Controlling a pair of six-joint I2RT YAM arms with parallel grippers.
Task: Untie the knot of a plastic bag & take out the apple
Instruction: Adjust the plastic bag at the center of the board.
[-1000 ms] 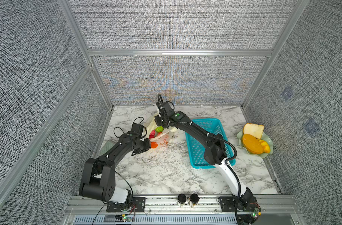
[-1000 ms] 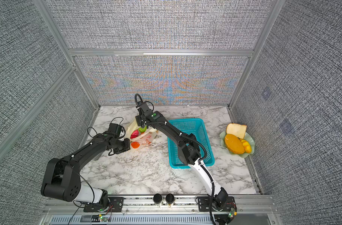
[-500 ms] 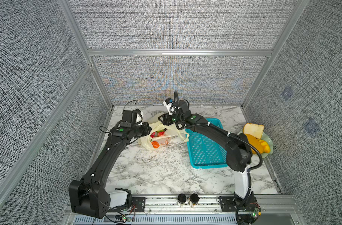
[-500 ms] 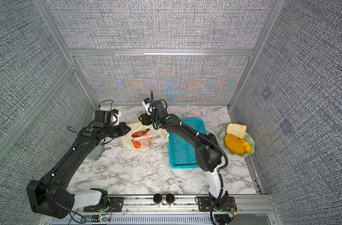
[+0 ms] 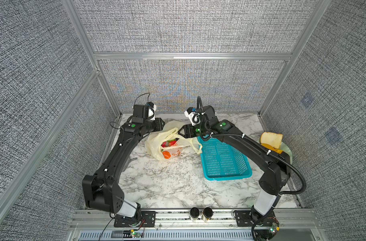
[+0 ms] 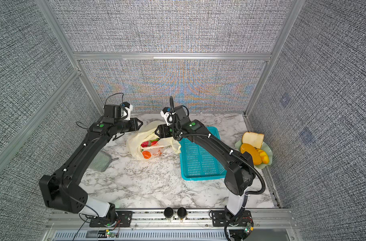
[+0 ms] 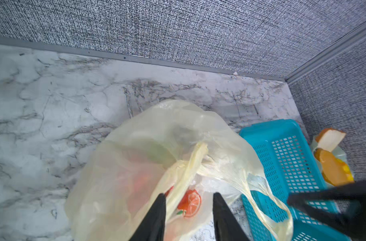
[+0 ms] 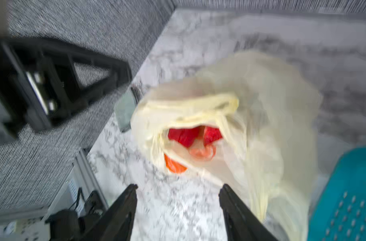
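The pale yellow plastic bag [image 5: 155,144] [image 6: 136,144] lies slumped on the marble table with its mouth gaping. Red shapes [image 5: 169,143] [image 8: 186,135] show in the mouth; I cannot tell whether one is the apple. No tied knot shows; the handle strips [image 5: 195,146] [image 7: 198,154] hang loose. My left gripper [image 5: 163,123] [image 6: 140,123] [image 7: 189,196] hovers open above the bag's back left, with only the bag's skin behind its jaws. My right gripper [image 5: 180,131] [image 6: 156,131] [image 8: 179,186] is open and empty above the bag's back right edge.
A turquoise perforated basket [image 5: 223,160] [image 6: 198,162] stands right of the bag, one handle loop draped on its corner. A pale green plate [image 5: 287,149] [image 6: 269,151] with bread and orange food sits far right. A grey mesh item [image 6: 100,160] lies under the left arm. Walls stand close behind.
Both arms have risen from the bag. The left gripper has opened and let go of the bag. The bag has dropped back with its mouth wider.
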